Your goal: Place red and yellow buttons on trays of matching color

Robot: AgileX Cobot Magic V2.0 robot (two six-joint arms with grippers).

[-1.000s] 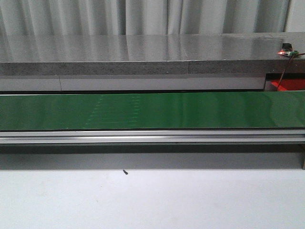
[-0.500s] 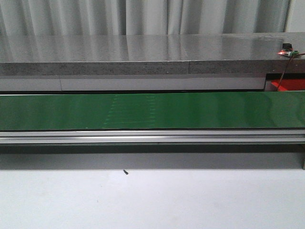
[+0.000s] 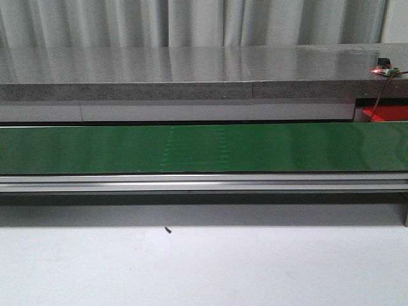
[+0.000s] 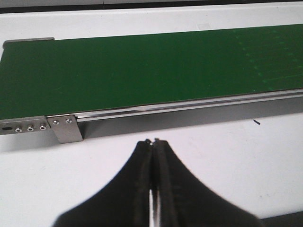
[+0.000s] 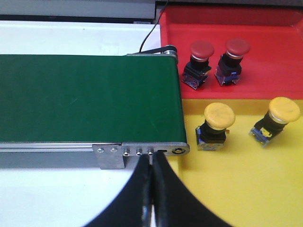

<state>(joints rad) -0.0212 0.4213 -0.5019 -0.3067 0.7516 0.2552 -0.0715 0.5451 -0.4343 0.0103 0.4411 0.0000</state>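
In the right wrist view, two red buttons stand on the red tray. Two yellow buttons stand on the yellow tray beside it. My right gripper is shut and empty, hovering by the end of the green conveyor belt. In the left wrist view my left gripper is shut and empty over the white table, near the belt's other end. No button lies on the belt in the front view, where neither gripper shows.
The belt's aluminium frame runs across the table front. A grey stone ledge lies behind it. A corner of the red tray shows at the far right, with a wired sensor above. A small dark speck lies on the white table.
A faint patch of pale marks on the belt surface has drifted rightward across the three front frames. My right gripper has moved sideways.
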